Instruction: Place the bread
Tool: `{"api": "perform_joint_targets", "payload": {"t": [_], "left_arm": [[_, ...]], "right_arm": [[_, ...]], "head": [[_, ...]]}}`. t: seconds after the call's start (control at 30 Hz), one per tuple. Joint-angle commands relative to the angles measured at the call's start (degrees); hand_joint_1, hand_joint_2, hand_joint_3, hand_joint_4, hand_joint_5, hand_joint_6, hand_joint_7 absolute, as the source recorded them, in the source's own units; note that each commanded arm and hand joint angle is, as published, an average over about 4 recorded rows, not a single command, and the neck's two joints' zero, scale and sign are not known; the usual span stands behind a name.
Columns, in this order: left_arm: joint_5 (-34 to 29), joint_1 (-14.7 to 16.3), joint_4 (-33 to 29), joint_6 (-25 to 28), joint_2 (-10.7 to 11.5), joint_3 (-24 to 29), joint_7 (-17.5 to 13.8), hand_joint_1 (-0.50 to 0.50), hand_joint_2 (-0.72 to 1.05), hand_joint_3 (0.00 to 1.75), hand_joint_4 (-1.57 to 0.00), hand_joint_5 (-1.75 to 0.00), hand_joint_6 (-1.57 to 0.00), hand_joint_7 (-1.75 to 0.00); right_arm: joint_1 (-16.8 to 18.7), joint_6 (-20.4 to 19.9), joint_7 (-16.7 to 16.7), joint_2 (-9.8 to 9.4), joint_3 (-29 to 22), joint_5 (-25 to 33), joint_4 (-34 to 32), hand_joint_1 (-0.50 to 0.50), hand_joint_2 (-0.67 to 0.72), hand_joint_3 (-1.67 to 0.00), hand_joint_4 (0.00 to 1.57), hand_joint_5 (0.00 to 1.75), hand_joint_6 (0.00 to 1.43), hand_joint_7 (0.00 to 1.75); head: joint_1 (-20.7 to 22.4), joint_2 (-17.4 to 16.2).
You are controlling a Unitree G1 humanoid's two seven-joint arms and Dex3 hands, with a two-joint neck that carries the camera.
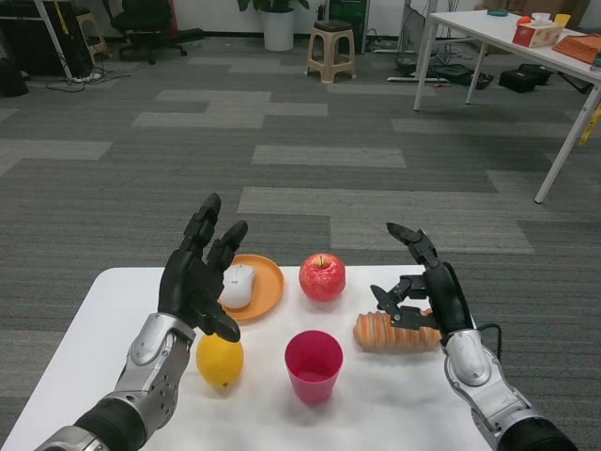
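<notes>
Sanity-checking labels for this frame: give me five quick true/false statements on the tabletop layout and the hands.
1. The bread lies by the right hand. True.
2. The apple sits on the orange plate. False: it stands on the table beside the plate; a white computer mouse lies on the plate.
3. The pink cup stands upright. True.
4. The left hand holds the lemon. False: it is open above it.
5. The cup holds the bread. False: the bread lies on the table.
</notes>
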Motion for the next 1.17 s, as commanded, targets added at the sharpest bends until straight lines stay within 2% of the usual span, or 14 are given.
{"api": "perform_joint_targets", "payload": {"t": [0.03,0.13,0.2,0.27,0.3,0.33,0.43,0.53,0.67,0.7,0.8,0.97,1.03,1.17], "left_arm": [[-0.34,-0.73,0.10,-0.13,0.11,0.26,0.05,0.50,-0.46,0.09,0.00,-0.41,0.00,0.00],[-0.34,-1.04,0.23,-0.11,0.11,0.26,0.05,0.50,-0.46,0.09,0.00,-0.41,0.00,0.00],[-0.34,-1.15,0.25,-0.07,0.13,0.26,0.05,0.50,-0.46,0.09,0.00,-0.44,0.00,0.00],[-0.34,-1.23,0.25,-0.04,0.17,0.24,0.05,0.50,-0.46,0.09,0.00,-0.46,0.00,0.00],[-0.34,-1.28,0.25,-0.04,0.20,0.22,0.05,0.50,-0.46,0.09,0.00,-0.46,0.00,0.00],[-0.34,-1.30,0.27,-0.04,0.20,0.19,0.05,0.50,-0.46,0.09,0.00,-0.44,0.00,0.00],[-0.30,-1.30,0.29,-0.04,0.20,0.17,0.05,0.50,-0.46,0.09,0.00,-0.41,0.00,0.00],[-0.25,-1.06,0.23,-0.04,0.20,0.17,0.05,0.50,-0.46,0.09,0.00,-0.44,0.00,0.00],[-0.25,-0.75,0.07,-0.04,0.20,0.22,0.05,0.50,-0.46,0.09,0.00,-0.49,0.00,0.00],[-0.25,-0.71,0.07,-0.04,0.20,0.24,0.05,0.50,-0.46,0.09,0.00,-0.51,0.00,0.00],[-0.25,-0.62,0.01,-0.04,0.20,0.26,0.05,0.50,-0.46,0.09,0.00,-0.44,0.00,0.00],[-0.25,-0.53,-0.01,-0.04,0.20,0.26,0.05,0.50,-0.46,0.09,0.00,-0.41,0.00,0.00],[-0.25,-0.57,-0.01,-0.04,0.20,0.26,0.05,0.50,-0.46,0.09,0.00,-0.41,0.00,0.00],[-0.25,-0.62,-0.01,-0.04,0.20,0.26,0.05,0.50,-0.46,0.09,0.00,-0.41,0.00,0.00]], "right_arm": [[0.34,-0.73,-1.27,0.47,0.62,0.90,-1.94,-0.46,-0.54,-0.95,1.37,0.87,0.23,0.49],[0.62,-0.73,-2.28,0.78,1.04,1.28,-4.29,-0.46,-0.48,-0.97,1.37,0.87,0.23,0.54],[0.71,-0.73,-2.61,0.89,1.28,1.28,-5.34,-0.46,-0.34,-0.75,1.34,0.87,0.21,0.56],[0.73,-0.73,-2.86,0.96,1.56,1.26,-6.20,-0.46,-0.10,-0.44,1.21,0.82,0.17,0.56],[0.73,-0.73,-2.94,0.98,1.72,1.26,-6.60,-0.46,0.00,-0.36,1.08,0.73,0.14,0.56],[0.73,-0.73,-2.94,0.98,1.87,1.26,-6.88,-0.46,0.19,-0.24,0.84,0.56,0.09,0.52],[0.73,-0.73,-2.92,0.98,2.38,1.21,-7.52,-0.46,0.57,-0.08,0.23,0.15,0.00,0.38],[0.73,-0.64,-2.77,0.91,2.90,1.21,-8.00,-0.46,0.66,-0.02,0.00,0.00,0.00,0.14],[0.73,-0.51,-2.68,0.76,3.26,1.21,-8.31,-0.46,0.66,0.00,0.00,0.00,0.00,0.02],[0.73,-0.51,-2.68,0.71,3.30,1.21,-8.40,-0.46,0.66,-0.02,0.00,0.00,0.00,0.00],[0.73,-0.51,-2.75,0.63,3.41,1.21,-8.66,-0.46,0.66,-0.06,0.00,0.00,0.00,0.00],[0.73,-0.60,-2.90,0.54,3.43,1.26,-8.93,-0.46,0.65,0.00,0.00,0.00,0.00,0.00],[0.73,-0.60,-2.99,0.45,3.39,1.21,-8.97,-0.46,0.61,0.00,0.00,0.00,0.00,0.00],[0.73,-0.62,-3.12,0.45,3.42,1.30,-9.01,-0.46,0.64,-0.03,0.00,0.00,0.00,0.00]], "head": [[-0.02,-0.09],[-0.09,-0.17],[-0.07,-0.16],[-0.22,-0.14],[-0.28,-0.06],[-0.34,-0.02],[-0.16,0.05],[0.03,0.07],[0.06,0.13],[0.06,0.19],[0.04,0.25],[-0.03,0.33],[0.00,0.34],[-0.12,0.28]]}}
